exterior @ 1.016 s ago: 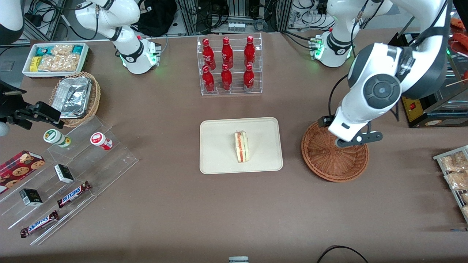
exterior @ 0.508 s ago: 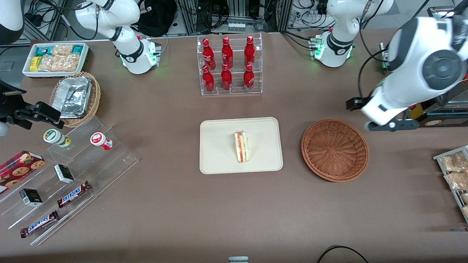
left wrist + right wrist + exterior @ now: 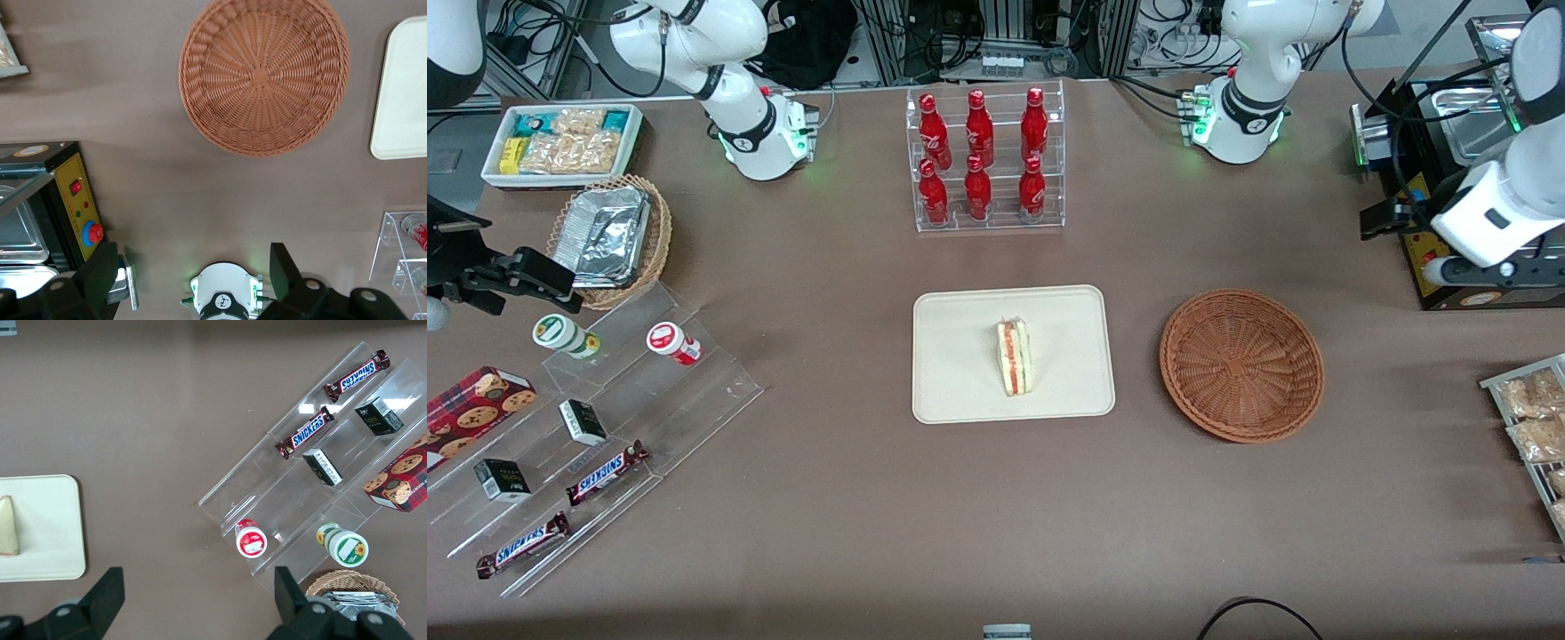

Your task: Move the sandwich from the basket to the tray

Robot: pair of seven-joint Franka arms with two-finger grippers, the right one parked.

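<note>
The sandwich [image 3: 1014,357], a pale wedge with red and green filling, lies on the cream tray [image 3: 960,391] in the middle of the table. It also shows in the right wrist view [image 3: 8,527] on the tray [image 3: 53,540]. The reddish-brown wicker basket [image 3: 1241,364] stands empty beside the tray, toward the working arm's end. The left wrist view shows the basket [image 3: 263,73] empty and a corner of the tray [image 3: 400,100]. My left gripper [image 3: 1440,258] hangs open and empty [image 3: 193,270] over the table's working-arm end, apart from the basket and farther from the front camera than it.
A black appliance with a yellow panel [image 3: 1458,178] stands under the left arm. A rack of red bottles [image 3: 984,160] stands farther back than the tray. Snack packs [image 3: 1534,418] lie at the working arm's end. An acrylic stand with snacks [image 3: 596,427] is at the parked arm's end.
My left arm has moved off the basket toward the working arm's end of the table and farther from the front camera. The sandwich has stayed on the tray.
</note>
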